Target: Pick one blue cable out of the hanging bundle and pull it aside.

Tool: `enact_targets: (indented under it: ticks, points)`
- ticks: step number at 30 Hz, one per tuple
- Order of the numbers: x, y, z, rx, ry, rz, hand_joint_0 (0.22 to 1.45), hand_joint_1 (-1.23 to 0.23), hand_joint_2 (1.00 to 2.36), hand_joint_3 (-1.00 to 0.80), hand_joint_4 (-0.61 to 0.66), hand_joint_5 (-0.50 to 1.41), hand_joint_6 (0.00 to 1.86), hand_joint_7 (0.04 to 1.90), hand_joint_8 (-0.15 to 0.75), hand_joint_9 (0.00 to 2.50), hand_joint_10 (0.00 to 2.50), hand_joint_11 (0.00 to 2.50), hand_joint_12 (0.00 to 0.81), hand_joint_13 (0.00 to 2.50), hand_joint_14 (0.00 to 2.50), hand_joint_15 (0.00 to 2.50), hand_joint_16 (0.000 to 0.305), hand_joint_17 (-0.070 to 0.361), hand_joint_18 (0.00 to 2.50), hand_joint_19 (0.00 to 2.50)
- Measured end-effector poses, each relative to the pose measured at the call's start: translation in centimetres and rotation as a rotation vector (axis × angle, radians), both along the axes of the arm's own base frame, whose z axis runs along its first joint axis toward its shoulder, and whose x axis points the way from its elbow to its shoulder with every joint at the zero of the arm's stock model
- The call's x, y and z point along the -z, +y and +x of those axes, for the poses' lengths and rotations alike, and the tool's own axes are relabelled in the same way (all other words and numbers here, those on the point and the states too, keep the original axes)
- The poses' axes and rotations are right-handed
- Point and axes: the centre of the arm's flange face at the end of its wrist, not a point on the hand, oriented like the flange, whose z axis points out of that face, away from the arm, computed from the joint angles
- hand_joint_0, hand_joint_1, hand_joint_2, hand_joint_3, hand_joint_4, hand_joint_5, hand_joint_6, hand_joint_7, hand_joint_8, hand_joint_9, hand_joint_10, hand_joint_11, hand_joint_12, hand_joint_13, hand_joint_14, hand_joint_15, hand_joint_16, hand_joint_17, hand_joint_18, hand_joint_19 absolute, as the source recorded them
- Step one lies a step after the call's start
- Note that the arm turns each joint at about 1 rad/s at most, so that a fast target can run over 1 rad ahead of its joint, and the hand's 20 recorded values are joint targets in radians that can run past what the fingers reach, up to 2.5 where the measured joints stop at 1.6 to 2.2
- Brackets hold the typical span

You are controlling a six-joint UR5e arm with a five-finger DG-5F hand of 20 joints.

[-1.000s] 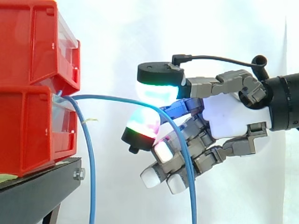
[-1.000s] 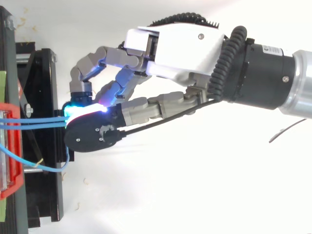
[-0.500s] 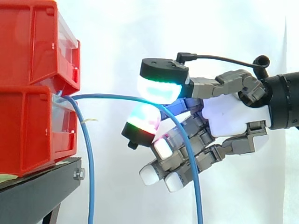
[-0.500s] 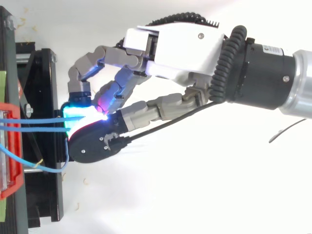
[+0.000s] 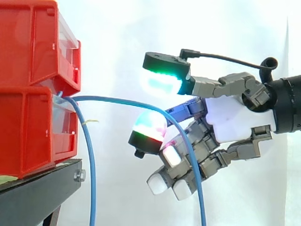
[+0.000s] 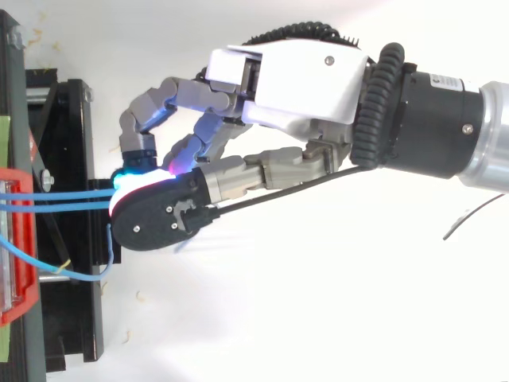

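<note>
**Hand (image 5: 230, 122) open around the arched blue cable (image 5: 117, 99), near the red bins.**

In the side view you see the hand entering from the right with its fingers spread and loosely bent, clamped on nothing. The upper pad (image 5: 162, 81) glows green and cyan. The lower pad (image 5: 149, 128) glows green and magenta. A clear gap separates them. The blue cable leaves the front of the lower red bin (image 5: 28, 136), arches through that gap and drops across the front of the remaining fingers to the bottom edge. You cannot tell whether it touches either pad or those fingers. A second blue cable (image 5: 90, 179) hangs straight down just beside the bin and the black stand (image 5: 37, 193), well apart from the hand. In the top view the glowing pads sit just beside the stand's edge.
</note>
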Motion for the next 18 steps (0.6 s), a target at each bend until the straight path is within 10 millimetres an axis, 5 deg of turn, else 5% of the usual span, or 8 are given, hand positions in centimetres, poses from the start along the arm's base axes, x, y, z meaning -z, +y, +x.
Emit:
enact_targets:
  ticks: [10, 18]
  points:
    - [0.02, -0.21, 0.03, 0.001, -0.003, -0.001, 0.57, -0.7, 1.02, -0.17, 0.16, -0.18, 0.91, 1.2, 0.332, 0.97, 0.02, 0.6, 0.348, 0.76, 0.02, 0.43, 0.052, 0.118, 0.73, 0.5]
    - [0.07, -0.07, 0.03, -0.001, -0.003, 0.0, 0.69, -0.81, 1.02, -0.31, 0.0, -0.19, 0.92, 1.21, 0.307, 0.96, 0.02, 0.59, 0.33, 0.76, 0.02, 0.4, 0.049, 0.11, 0.76, 0.43]
